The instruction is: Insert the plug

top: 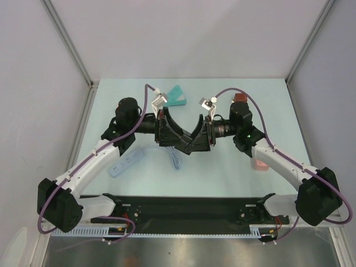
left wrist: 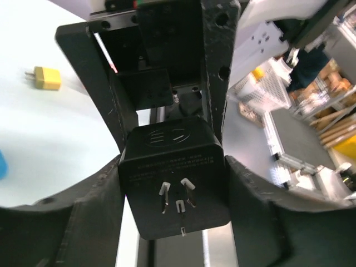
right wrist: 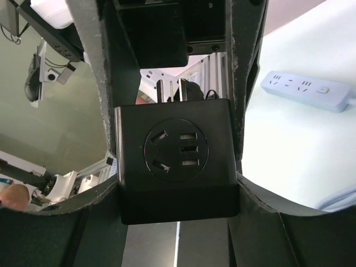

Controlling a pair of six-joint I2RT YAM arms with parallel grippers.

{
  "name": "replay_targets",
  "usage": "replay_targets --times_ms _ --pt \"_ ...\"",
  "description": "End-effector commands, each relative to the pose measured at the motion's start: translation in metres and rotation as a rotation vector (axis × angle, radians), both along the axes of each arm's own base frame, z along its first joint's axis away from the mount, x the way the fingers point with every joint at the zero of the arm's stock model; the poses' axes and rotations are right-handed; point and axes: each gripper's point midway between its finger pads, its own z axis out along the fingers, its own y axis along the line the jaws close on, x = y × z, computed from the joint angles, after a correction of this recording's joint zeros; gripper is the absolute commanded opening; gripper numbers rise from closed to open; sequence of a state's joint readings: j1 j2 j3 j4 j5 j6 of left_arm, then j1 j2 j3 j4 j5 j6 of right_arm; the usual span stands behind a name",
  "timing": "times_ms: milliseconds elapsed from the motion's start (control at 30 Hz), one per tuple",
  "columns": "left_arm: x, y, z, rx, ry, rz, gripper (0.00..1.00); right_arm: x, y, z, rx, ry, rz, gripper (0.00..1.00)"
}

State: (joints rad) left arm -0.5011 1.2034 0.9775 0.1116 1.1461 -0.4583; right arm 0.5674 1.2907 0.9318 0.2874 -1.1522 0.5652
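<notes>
Left end effector (left wrist: 172, 192) and right end effector (right wrist: 177, 186) both pinched the black plug adapter (left wrist: 173, 167) above the tabletop (top: 222, 172), prongs (left wrist: 177, 197) toward the left wrist. Below, nearer the left arm, the pale-blue power strip (top: 127, 162) lay diagonally, sockets up. Farther back sat a teal block (top: 177, 95).

Plug adapter (left wrist: 175, 178) sits over the middle of the bench (top: 222, 172), between left end effector (left wrist: 173, 189) and right end effector (right wrist: 177, 178). Power strip (top: 127, 162) lies on bench front-left of them, just beside left arm (top: 94, 158).
</notes>
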Motion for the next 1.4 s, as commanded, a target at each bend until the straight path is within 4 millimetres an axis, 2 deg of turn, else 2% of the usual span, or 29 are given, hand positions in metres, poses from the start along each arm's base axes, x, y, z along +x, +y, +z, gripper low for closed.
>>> replay_targets --times_ms 0,33,67,133,167,233,300,367,400,500,533,700,833,867,900,933,967,1000,1133,1300,1367 --pt "-0.010 -0.005 0.009 -0.030 -0.002 -0.051 0.56 0.007 0.004 0.018 0.035 -0.075 -0.023 0.00" --pt "-0.009 -0.006 0.010 -0.035 0.000 -0.047 0.51 0.009 0.005 0.018 0.031 -0.078 -0.030 0.00" --pt "-0.008 -0.006 0.007 -0.032 0.022 -0.040 0.37 0.010 0.004 0.014 0.008 -0.057 -0.038 0.11" --pt "-0.008 -0.008 0.011 -0.047 0.063 -0.038 0.21 0.015 0.005 0.012 -0.006 -0.083 -0.061 0.27" --pt "-0.007 -0.008 0.006 -0.048 0.095 -0.035 0.01 0.015 0.004 0.011 -0.018 -0.081 -0.068 0.41" --pt "-0.007 -0.010 0.013 -0.073 0.144 -0.028 0.00 0.023 0.003 0.010 -0.029 -0.120 -0.118 0.53" --pt "-0.009 -0.009 0.016 -0.089 0.189 -0.021 0.00 0.032 0.001 0.012 -0.046 -0.153 -0.199 0.58" --pt "-0.010 -0.009 0.016 -0.088 0.209 -0.013 0.01 0.045 -0.005 0.009 -0.084 -0.208 -0.284 0.71" --pt "-0.011 -0.008 0.019 -0.090 0.209 -0.006 0.00 0.052 -0.010 0.013 -0.092 -0.238 -0.345 0.73" --pt "-0.010 -0.007 0.023 -0.092 0.224 0.022 0.00 0.062 -0.019 0.016 -0.103 -0.303 -0.421 0.80" --pt "-0.010 -0.006 0.025 -0.091 0.227 0.026 0.00 0.060 -0.022 0.021 -0.093 -0.327 -0.431 0.88" --pt "-0.009 -0.006 0.027 -0.087 0.232 0.048 0.00 0.057 -0.029 0.020 -0.117 -0.335 -0.430 0.95" --pt "0.002 -0.008 0.023 -0.073 0.334 0.097 0.00 0.062 -0.041 0.021 -0.167 -0.412 -0.495 1.00" --pt "0.007 -0.009 0.022 -0.066 0.365 0.109 0.00 0.057 -0.046 0.029 -0.159 -0.458 -0.515 1.00" --pt "0.012 -0.008 0.019 -0.047 0.427 0.129 0.00 0.063 -0.055 0.035 -0.171 -0.505 -0.588 1.00" --pt "0.015 -0.008 0.017 -0.036 0.455 0.139 0.00 0.064 -0.059 0.038 -0.176 -0.563 -0.616 1.00" --pt "0.020 -0.009 0.018 -0.029 0.488 0.149 0.00 0.057 -0.066 0.051 -0.144 -0.633 -0.649 1.00" --pt "0.027 -0.007 0.016 -0.024 0.518 0.176 0.00 0.061 -0.074 0.055 -0.148 -0.668 -0.709 1.00" --pt "0.043 -0.004 0.015 -0.029 0.625 0.231 0.00 0.050 -0.087 0.077 -0.132 -0.922 -0.765 1.00" --pt "0.051 -0.007 0.024 -0.070 0.740 0.242 0.00 0.039 -0.075 0.060 -0.224 -1.209 -0.716 1.00" --pt "0.051 -0.008 0.030 -0.083 0.791 0.230 0.00 0.040 -0.071 0.066 -0.244 -1.304 -0.733 1.00"
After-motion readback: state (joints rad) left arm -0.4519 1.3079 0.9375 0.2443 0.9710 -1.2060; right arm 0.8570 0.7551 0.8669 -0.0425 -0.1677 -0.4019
